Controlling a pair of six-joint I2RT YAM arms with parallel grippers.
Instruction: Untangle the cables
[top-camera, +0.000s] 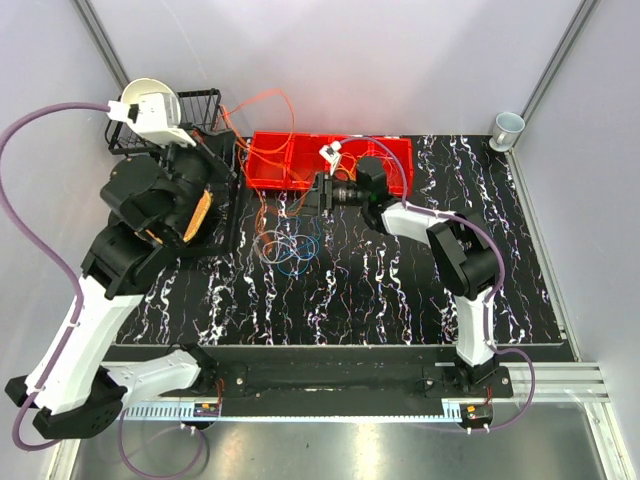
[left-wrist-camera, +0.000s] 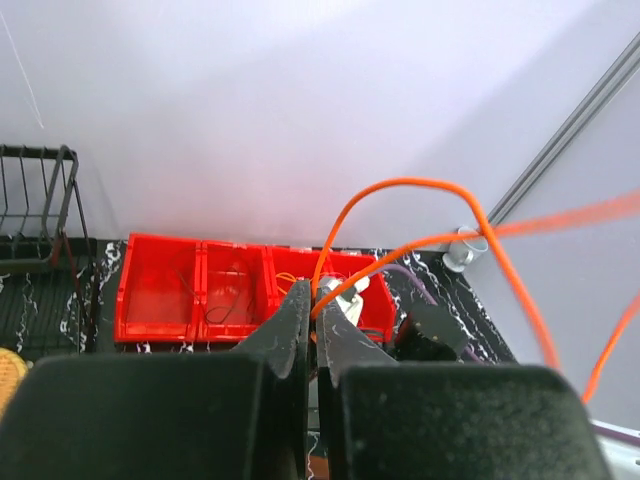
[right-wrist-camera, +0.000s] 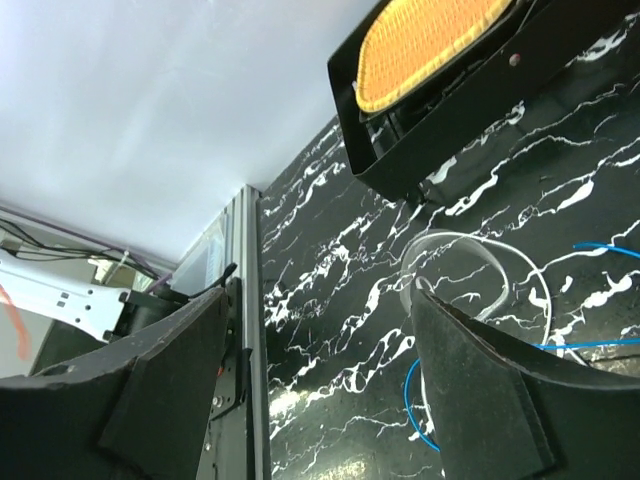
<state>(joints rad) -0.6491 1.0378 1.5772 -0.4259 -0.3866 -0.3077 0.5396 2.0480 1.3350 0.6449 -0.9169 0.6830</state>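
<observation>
Orange cable (left-wrist-camera: 420, 185): pinched in closed left gripper (left-wrist-camera: 316, 296), raised, seemingly to draw it from coils (top-camera: 288, 245); right gripper (right-wrist-camera: 320, 310) spread, empty, over coils.

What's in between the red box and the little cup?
Only bare black mat lies between the red box and the cup, nothing on it; the top camera shows it.

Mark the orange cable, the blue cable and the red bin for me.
orange cable (left-wrist-camera: 408, 182): left wrist view, top of its arc.
blue cable (right-wrist-camera: 600, 247): right wrist view, strand near the right edge.
red bin (left-wrist-camera: 160, 285): left wrist view, inside of its left compartment.
</observation>
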